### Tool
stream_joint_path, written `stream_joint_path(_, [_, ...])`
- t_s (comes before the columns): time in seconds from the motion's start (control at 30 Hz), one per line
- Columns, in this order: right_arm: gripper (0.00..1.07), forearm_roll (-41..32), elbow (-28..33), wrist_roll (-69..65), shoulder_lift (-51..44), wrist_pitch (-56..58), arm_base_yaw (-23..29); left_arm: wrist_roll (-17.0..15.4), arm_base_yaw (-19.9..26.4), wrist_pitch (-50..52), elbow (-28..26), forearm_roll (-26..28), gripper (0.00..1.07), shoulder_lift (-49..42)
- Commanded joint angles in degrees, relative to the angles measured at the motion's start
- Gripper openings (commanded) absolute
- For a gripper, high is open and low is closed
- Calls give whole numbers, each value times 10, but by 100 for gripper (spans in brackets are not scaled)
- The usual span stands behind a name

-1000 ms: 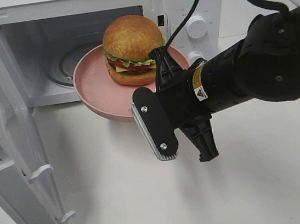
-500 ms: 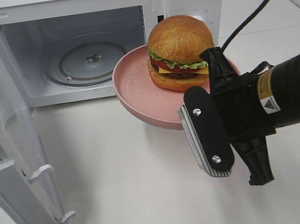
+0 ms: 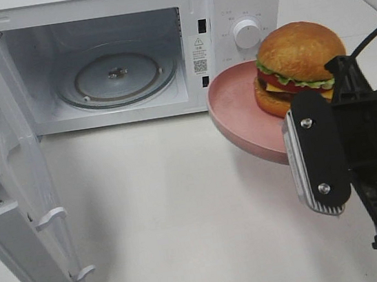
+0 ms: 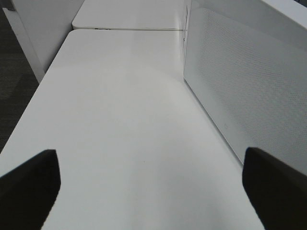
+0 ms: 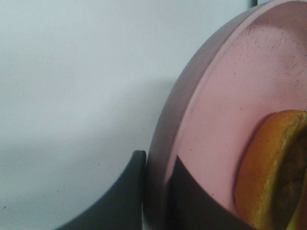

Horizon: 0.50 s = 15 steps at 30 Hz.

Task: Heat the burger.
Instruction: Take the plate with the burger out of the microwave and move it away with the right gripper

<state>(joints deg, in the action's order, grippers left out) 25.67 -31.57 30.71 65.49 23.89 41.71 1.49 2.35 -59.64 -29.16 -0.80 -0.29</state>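
Over the last second the pink plate (image 3: 236,110) with the burger (image 3: 298,67) on it has travelled away from the mouth of the microwave (image 3: 121,52) toward the right, and it now hangs in the air in front of the control panel, just beside the dial (image 3: 246,33) rather than before the cavity. The right tool (image 3: 315,155) carries it: in the right wrist view its two dark pads are closed narrowly on the plate's rim (image 5: 160,158), one on the underside and one on the inner face, with the bun's edge (image 5: 261,167) just beyond. The burger sits upright toward the gripped side of the plate, which is slightly tilted and clear of the desk (image 3: 183,204). The microwave door (image 3: 20,184) stands fully open to the left and the glass turntable (image 3: 116,74) inside is bare, so nothing has been left in it. Judged against the task, this shift looks like progress, not a retreat from the goal: the plate is now farther from the opening, taken out after heating and being carried away to the right to be set down. The left tool (image 4: 153,187) is out on the far side of the door, its fingers spread wide over bare desk and gripping nothing.
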Motion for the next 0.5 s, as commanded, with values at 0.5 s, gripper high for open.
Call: stream_joint_path(0.5, [0, 103, -3, -270, -26, 184, -3, -1, 3, 7, -1, 1, 98, -4])
